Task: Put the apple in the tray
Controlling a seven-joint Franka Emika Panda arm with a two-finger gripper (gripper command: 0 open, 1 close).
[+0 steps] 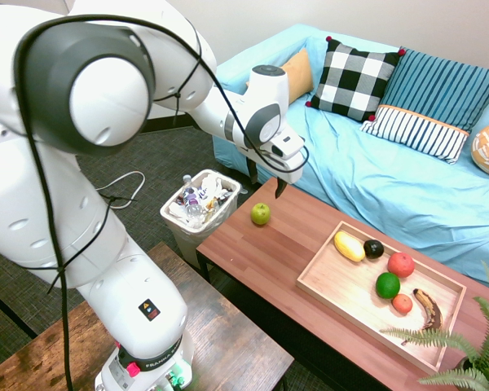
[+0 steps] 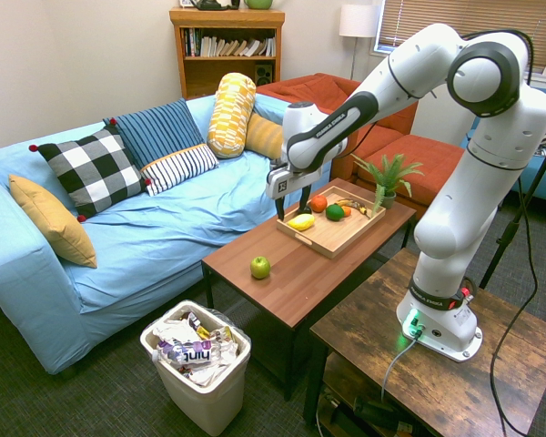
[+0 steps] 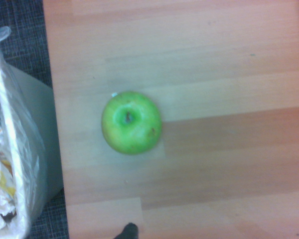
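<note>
From the second exterior view, we see the waste bin (image 2: pixel 198 364) closest, full of wrappers and a bottle. Beyond it, the apple (image 2: pixel 260 267) sits on the coffee table (image 2: pixel 287 296), outside the tray and near the table's bin end. Above the table we make out the gripper (image 2: pixel 292 208), pointing down with its jaws spread wide and nothing between them. Further along lies the tray (image 2: pixel 332 246), where we find a yellow fruit (image 2: pixel 301 222), a dark green fruit (image 2: pixel 334 212), a black fruit (image 1: pixel 373 248), two reddish fruits (image 1: pixel 401 264) and a spotted banana (image 1: pixel 428 309). A bookcase (image 2: pixel 227 66) stands farthest back, behind the blue sofa (image 2: pixel 182 218).
</note>
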